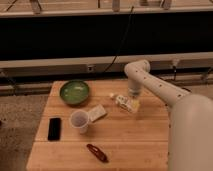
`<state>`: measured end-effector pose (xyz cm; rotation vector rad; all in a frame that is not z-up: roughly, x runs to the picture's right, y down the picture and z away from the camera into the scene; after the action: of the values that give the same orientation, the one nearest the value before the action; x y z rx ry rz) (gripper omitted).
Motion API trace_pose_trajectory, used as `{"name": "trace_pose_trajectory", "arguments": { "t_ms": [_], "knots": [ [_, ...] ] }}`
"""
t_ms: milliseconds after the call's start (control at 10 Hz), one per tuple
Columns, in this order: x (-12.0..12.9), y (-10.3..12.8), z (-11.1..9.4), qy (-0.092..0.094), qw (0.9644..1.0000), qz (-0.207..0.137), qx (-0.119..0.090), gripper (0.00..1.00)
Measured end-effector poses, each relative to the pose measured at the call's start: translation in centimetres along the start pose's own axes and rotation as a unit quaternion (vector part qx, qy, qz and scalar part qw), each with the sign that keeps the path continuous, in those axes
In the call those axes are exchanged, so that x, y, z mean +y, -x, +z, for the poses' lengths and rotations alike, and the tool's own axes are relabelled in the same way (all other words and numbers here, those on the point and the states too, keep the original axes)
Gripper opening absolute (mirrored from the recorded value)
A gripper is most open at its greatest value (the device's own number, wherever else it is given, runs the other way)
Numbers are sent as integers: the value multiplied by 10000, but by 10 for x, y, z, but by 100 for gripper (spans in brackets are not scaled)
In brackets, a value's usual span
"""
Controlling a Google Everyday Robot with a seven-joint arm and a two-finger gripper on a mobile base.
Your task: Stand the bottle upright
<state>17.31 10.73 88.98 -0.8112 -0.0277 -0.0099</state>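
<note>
A small pale bottle (pixel 126 103) with a light cap lies on its side near the back middle of the wooden table (pixel 135 145). My gripper (pixel 133 93) hangs from the white arm (pixel 155 85) just above and behind the bottle's right end, very close to it. I cannot tell whether it touches the bottle.
A green bowl (pixel 75 92) sits at the back left. A white cup (pixel 79 121) and a white packet (pixel 97 112) lie left of the bottle. A black phone (pixel 54 128) is at the left edge and a red object (pixel 97 152) at the front.
</note>
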Motion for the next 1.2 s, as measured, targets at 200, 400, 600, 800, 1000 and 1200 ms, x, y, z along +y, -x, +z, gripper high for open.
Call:
{"name": "trace_pose_trajectory", "arguments": {
  "t_ms": [200,400,600,800,1000,1200],
  "knots": [
    [-2,9,7,-150,9994,321,-24,80],
    [-10,11,10,-231,9977,637,9,80],
    [-22,17,12,-252,9956,897,25,80],
    [-28,21,14,-215,9928,1178,14,78],
    [-29,24,14,-206,9902,1377,-23,65],
    [-28,26,13,-258,9869,1587,-104,39]
  ]
}}
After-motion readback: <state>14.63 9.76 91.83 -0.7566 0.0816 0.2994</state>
